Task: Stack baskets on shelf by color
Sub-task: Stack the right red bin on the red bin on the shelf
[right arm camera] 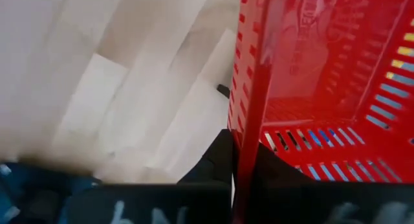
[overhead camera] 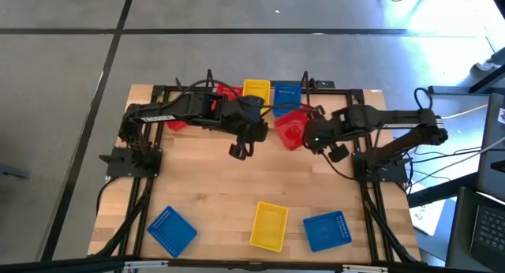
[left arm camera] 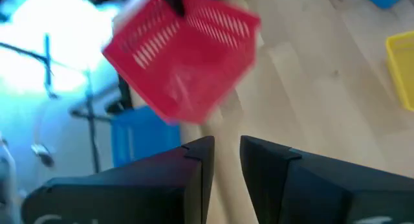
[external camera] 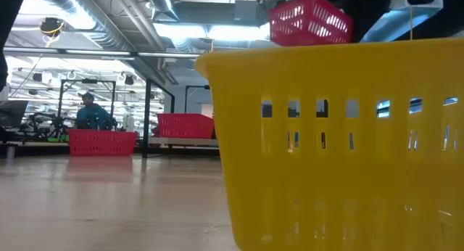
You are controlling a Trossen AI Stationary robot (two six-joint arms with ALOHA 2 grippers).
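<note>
I am seeing the right tool [overhead camera: 306, 136] clamping a red basket [overhead camera: 290, 128] by its wall, lifted off the desk [overhead camera: 213, 194]. The left tool [left arm camera: 225, 160] is hanging empty beside it, fingers slightly apart.

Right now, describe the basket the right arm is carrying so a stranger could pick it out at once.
Look to the far edge of the wooden table, where the shelf holds baskets. Just in front of it, right of centre, a red basket hangs tilted in the air, its wall pinched in the right gripper fingers. The other red baskets sit level, one on the shelf and one on the table, and the blue and yellow ones rest flat.
</note>
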